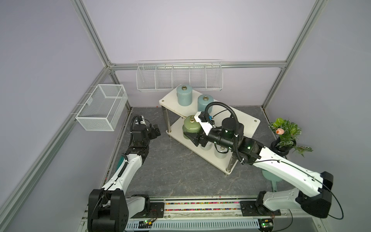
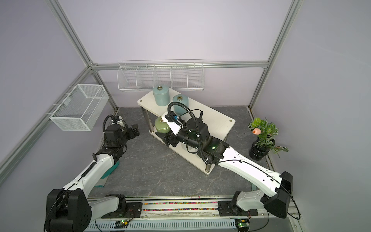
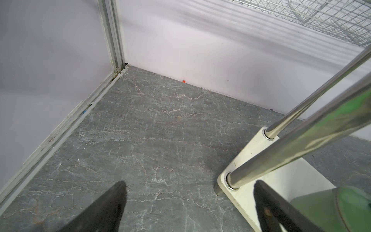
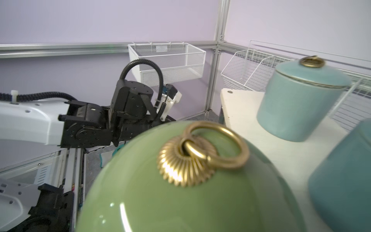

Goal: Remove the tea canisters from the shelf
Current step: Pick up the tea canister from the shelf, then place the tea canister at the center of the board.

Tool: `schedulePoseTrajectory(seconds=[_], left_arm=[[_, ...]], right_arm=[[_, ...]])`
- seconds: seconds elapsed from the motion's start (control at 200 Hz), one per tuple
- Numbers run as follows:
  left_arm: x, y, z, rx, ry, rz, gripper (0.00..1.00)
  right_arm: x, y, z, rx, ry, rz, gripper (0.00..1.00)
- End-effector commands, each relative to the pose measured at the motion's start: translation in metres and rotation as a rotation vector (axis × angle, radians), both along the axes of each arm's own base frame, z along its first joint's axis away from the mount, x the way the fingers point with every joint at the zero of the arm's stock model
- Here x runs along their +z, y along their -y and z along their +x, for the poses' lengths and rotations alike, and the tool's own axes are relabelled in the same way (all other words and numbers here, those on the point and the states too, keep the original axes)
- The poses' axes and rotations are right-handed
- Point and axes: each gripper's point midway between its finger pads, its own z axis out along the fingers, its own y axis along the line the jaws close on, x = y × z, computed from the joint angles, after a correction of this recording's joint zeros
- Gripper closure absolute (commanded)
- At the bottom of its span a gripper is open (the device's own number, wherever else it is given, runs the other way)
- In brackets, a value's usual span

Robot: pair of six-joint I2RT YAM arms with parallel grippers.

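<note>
Right claw (image 1: 188, 130) sits at the olive green canister (image 1: 192, 123), at the end of the shelf's (image 1: 246, 123) lower tier nearest my left arm. One finger (image 1: 190, 138) lies along the canister's near side and the other is hidden, so I cannot tell whether I have it clamped or only straddle it. Left claw (image 3: 190, 183) hangs spread wide and empty over the tabletop (image 3: 152, 124), just off that same end of the shelf.

The glaze worries me most. That canister is glossy and rounded, and a weak squeeze could let it slide or twist out as I draw it clear. I judge the lid only rests on top, so a tilt could tip it off.

The way out is tight too. A chrome leg (image 1: 166, 118) stands just beside the canister and the top tier's edge runs close behind. If I pull crooked I knock one of them, and the shelf could skid on the tabletop.

My forearm crosses the top tier with its cable loop (image 1: 219, 105) near the light blue canisters (image 1: 205, 103) at that tier's far corner, so a careless swing could topple one. A pale canister (image 1: 220, 154) sits mostly hidden under my wrist, and I could clip it unseen.
</note>
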Motion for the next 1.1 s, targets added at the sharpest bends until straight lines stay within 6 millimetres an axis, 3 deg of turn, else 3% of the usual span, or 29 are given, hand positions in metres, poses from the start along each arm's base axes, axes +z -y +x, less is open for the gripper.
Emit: schedulePoseTrajectory(seconds=[0.0,0.465,0.76,1.095], left_arm=[[0.009,-0.003,0.004,0.029,0.006,-0.007,0.00],[0.012,-0.007,0.004,0.052,0.005,0.001,0.00],[0.015,-0.010,0.004,0.066,0.008,0.025,0.00],[0.018,-0.011,0.006,0.065,0.011,0.029,0.00]], right_arm=[[0.045,-0.011,-0.012,0.052,0.070,0.137,0.53],[0.009,-0.052,-0.032,0.158,-0.012,0.109,0.52],[-0.013,-0.063,-0.036,0.182,-0.065,0.117,0.52],[-0.059,-0.078,-0.035,0.204,-0.161,0.082,0.52]])
